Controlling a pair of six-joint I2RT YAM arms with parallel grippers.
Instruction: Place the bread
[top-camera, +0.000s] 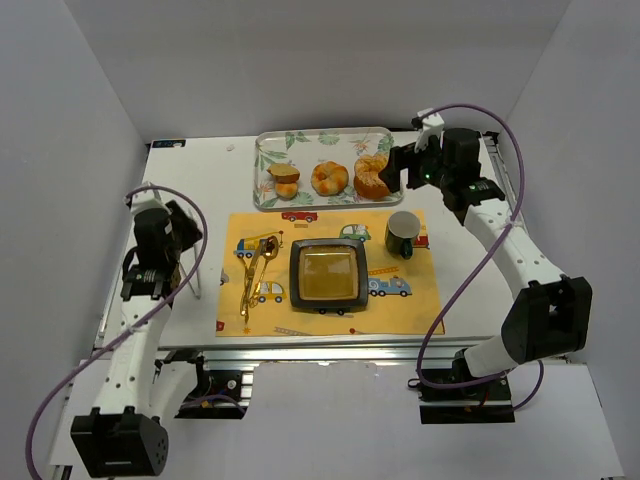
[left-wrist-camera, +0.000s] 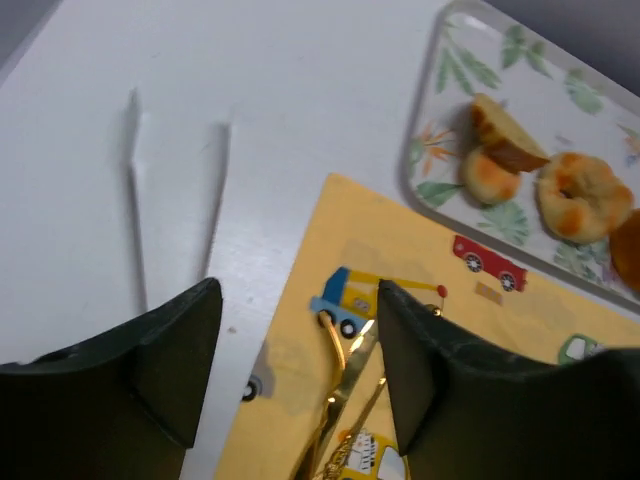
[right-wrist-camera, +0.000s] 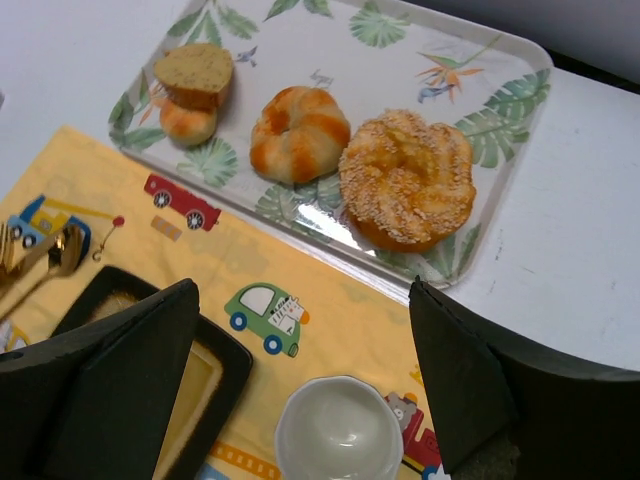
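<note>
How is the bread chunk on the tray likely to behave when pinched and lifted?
The bread looks porous and light, so a tight pinch probably dents it. It rests tilted on the small bun, so a nudge may slide it off.

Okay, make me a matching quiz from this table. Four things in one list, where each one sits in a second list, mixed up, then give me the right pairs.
Things
1. bread
2. sesame ring pastry
3. mug
4. gold cutlery

Places
A. left part of the yellow placemat
B. left end of the tray, against the small round bun
C. on the placemat, right of the black plate
D. right end of the tray

Pairs: 1-B, 2-D, 3-C, 4-A
</note>
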